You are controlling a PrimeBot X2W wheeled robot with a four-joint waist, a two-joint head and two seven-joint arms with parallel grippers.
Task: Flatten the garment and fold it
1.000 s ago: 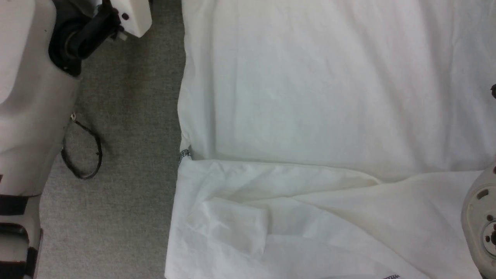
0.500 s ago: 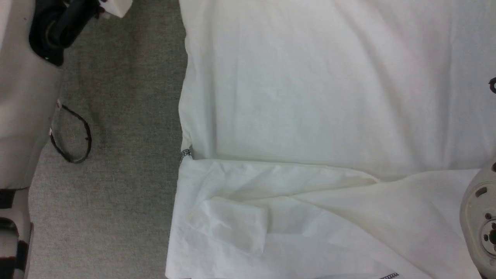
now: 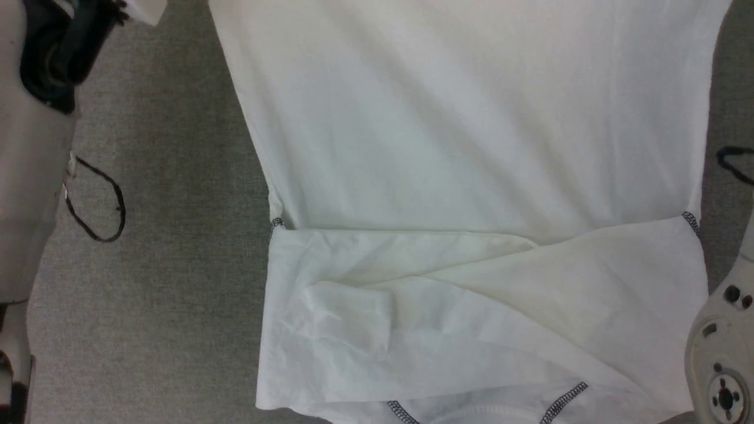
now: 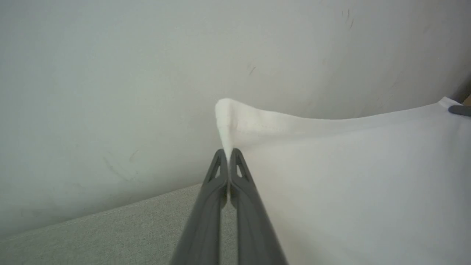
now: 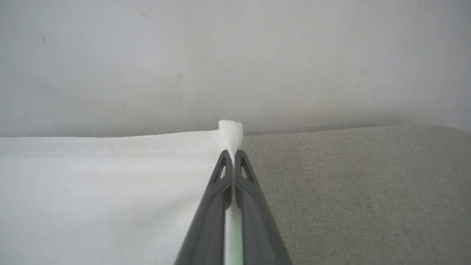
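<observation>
A white thin-fabric T-shirt w/ dark grey zigzag stitching (image 3: 471, 147) is seen laid on a grey woven textile surface (image 3: 177, 294), covering most of the head view from 12 to 6 o'clock. The body part is spread fairly flat in the upper half. Both sleeves are folded inward btw. 8 and 4 o'clock, meeting along a diagonal edge, w/ creases and a small crumpled patch at approx. 7 o'clock. Zigzag seams are visible at the underarm points at 9 and 3 o'clock and by the neckline at 6 o'clock. A pale left forearm (image 3: 29, 206) w/ a loop of black cable (image 3: 97, 203) is seen at 9 to 11 o'clock, and a pale round joint of the right arm (image 3: 721, 365) at 4 o'clock. In the left wrist view the left gripper (image 4: 229, 152) is seen closed, its two long dark fingers pinched on a hem corner of the T-shirt. The cloth runs off toward 3 o'clock, its edge outlined against a pale scuffed wall (image 4: 110, 73). In the right wrist view the right gripper (image 5: 233, 152) is likewise clamped on the opposite hem corner, w/ cloth stretching toward 9 o'clock and bare grey surface at 3 to 5 o'clock. The corners are lifted clear of the surface.
</observation>
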